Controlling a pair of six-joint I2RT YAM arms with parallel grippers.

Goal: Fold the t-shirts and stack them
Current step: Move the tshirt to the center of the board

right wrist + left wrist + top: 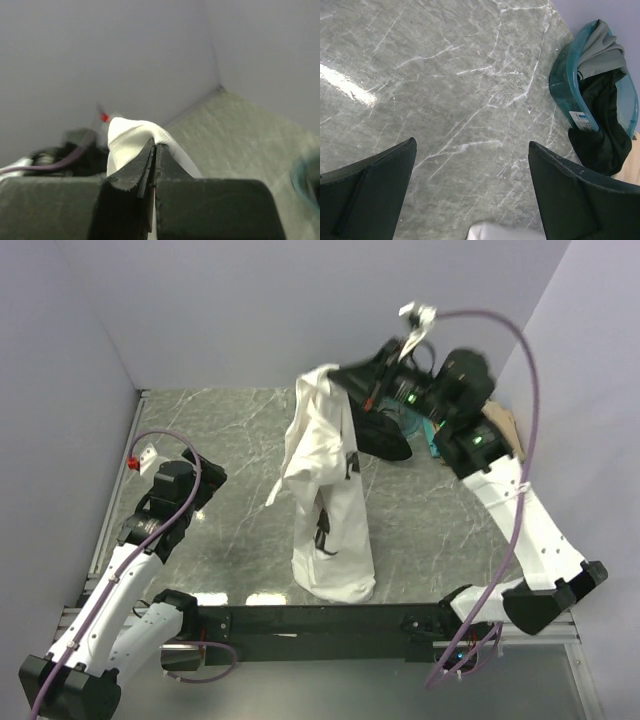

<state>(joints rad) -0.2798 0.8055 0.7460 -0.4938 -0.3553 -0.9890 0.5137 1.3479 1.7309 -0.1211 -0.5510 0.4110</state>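
Right jaws: closed tight on a bunched fold of the white t-shirt (127, 135) — I see cloth pinched between the two tips in the right wrist view.
White t-shirt (325, 500): held up high at the far middle of the worktop (220, 430), hanging long toward the near edge; dark print shows on its front. I cannot tell whether its lower end touches the worktop.
Left jaws: wide open, gripping nothing, with bare marble worktop (445, 75) between them.
Left arm (170, 500): low at the left side, well apart from the hanging shirt.
Teal basket (565, 95): at the far right — a grey t-shirt (600, 50) inside it and a black t-shirt (600, 125) spilling over its rim.
Black t-shirt, top view (385, 435): just behind the white one.
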